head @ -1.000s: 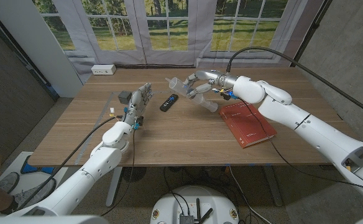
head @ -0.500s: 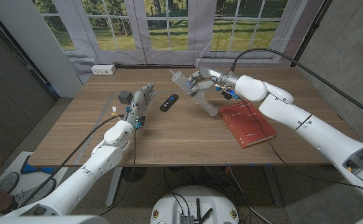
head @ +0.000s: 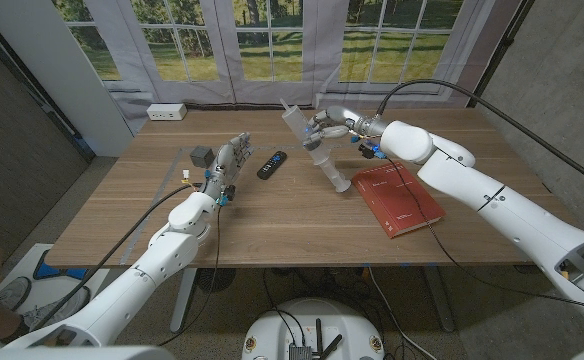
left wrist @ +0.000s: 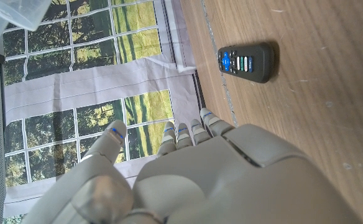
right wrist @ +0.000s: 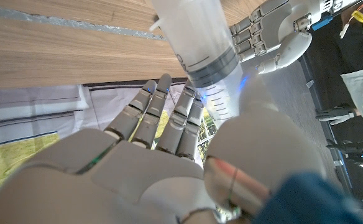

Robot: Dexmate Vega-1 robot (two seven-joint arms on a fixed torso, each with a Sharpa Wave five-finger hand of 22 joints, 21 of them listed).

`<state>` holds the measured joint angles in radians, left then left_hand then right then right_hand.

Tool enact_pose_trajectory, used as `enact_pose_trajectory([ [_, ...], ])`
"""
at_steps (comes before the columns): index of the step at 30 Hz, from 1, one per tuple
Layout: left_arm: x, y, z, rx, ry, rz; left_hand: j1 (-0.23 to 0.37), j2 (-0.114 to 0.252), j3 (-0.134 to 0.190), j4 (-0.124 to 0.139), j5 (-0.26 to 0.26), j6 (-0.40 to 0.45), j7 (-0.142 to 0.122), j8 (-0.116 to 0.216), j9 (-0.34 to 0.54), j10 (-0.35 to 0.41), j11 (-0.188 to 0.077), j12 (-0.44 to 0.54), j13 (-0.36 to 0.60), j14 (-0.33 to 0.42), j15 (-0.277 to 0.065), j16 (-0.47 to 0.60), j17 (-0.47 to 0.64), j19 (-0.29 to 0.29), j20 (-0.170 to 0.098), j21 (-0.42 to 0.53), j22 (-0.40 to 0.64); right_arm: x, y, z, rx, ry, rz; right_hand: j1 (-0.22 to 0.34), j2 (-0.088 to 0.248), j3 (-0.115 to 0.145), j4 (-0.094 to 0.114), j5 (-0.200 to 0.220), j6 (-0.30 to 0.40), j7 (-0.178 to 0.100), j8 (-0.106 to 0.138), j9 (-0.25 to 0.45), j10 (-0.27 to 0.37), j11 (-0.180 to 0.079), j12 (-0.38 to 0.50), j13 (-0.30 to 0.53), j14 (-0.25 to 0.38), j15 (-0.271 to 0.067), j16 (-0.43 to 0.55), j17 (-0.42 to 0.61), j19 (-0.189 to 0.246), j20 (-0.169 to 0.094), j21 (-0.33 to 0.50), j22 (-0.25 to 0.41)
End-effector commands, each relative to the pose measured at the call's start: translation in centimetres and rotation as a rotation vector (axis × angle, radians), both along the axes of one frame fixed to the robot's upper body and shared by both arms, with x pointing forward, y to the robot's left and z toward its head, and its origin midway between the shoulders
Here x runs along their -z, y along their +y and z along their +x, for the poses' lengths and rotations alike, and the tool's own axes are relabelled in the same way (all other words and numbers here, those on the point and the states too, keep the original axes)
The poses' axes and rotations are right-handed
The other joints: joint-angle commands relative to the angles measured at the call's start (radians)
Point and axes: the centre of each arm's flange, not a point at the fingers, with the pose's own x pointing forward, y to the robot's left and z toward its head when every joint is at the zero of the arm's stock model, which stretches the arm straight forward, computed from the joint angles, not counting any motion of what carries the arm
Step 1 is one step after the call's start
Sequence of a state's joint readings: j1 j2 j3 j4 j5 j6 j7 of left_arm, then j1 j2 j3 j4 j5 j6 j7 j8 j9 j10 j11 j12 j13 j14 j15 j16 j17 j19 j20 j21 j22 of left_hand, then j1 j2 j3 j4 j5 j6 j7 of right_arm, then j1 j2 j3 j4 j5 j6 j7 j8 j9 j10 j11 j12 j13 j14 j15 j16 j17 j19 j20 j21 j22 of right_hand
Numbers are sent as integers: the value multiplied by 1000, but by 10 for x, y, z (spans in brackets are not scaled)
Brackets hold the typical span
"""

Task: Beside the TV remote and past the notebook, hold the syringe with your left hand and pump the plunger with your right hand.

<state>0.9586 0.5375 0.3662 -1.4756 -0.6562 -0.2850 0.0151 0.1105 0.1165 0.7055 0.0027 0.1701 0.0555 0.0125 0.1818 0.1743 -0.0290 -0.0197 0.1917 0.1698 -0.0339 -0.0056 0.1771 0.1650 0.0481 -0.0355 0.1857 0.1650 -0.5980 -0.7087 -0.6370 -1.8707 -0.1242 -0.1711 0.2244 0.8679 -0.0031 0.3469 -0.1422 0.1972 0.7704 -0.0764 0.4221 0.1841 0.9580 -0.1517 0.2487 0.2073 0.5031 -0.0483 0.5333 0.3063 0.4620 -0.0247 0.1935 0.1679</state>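
Right hand (head: pixel 324 128) grips big clear syringe (head: pixel 315 148) tilted above the table's far middle, near remote (head: pixel 271 164); left hand (head: pixel 228 160) empty, fingers apart; syringe looks light, stiff, slick plastic, so left should take the barrel.

Right robot hand (head: pixel 324 128) tipped syringe (head: pixel 318 150) more upright, farther from remote (head: pixel 271 164).

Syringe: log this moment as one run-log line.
syringe: tilted, lifted off table | right hand: grips syringe | left hand: holds nothing, beside TV remote | notebook: on table
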Motion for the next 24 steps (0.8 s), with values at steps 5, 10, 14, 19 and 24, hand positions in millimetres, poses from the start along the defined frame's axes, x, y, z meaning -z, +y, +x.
enact_pose_trajectory([
  [5,1,-2,-1,2,3,-4,7,67,1,-1,4,9,-2,0,2,9,-4,-1,5,1,0,1,3,8,5,8,6,-2,-2,-9,52,11,79,-23,78,1,-9,10,185,-121,4,1,97,-64,13,7,30,-155,9,-1,17,-1,7,1],
  [10,1,-3,-2,5,4,8,8,65,0,-3,3,9,-3,0,2,9,-6,-1,5,2,3,1,3,11,8,9,6,-3,-3,-10,55,34,106,-22,74,-1,-11,10,188,-123,3,1,100,-64,13,7,34,-154,9,-1,17,-1,6,1],
  [14,-1,-3,-3,7,2,23,10,59,0,-9,3,10,-5,1,2,10,-6,-1,5,2,4,0,2,11,8,9,6,-3,-3,-11,66,51,116,-21,73,-1,-13,10,190,-121,2,1,102,-64,13,7,36,-154,9,-1,16,3,5,1],
  [19,-4,-3,-4,14,-4,47,28,45,6,-42,8,28,-30,6,1,20,-12,3,6,1,1,-2,0,16,15,7,4,-3,-2,-11,76,75,122,-22,74,-1,-14,10,191,-114,-1,1,110,-63,17,10,41,-154,10,-2,17,5,4,1],
  [24,-6,-3,-5,37,-10,62,57,29,16,-93,15,38,-44,9,1,54,-29,13,7,-1,-6,-2,1,21,22,5,3,-3,-3,-11,87,89,122,-23,73,-1,-14,11,191,-116,-3,2,112,-63,17,10,44,-153,9,-3,16,7,4,1],
])
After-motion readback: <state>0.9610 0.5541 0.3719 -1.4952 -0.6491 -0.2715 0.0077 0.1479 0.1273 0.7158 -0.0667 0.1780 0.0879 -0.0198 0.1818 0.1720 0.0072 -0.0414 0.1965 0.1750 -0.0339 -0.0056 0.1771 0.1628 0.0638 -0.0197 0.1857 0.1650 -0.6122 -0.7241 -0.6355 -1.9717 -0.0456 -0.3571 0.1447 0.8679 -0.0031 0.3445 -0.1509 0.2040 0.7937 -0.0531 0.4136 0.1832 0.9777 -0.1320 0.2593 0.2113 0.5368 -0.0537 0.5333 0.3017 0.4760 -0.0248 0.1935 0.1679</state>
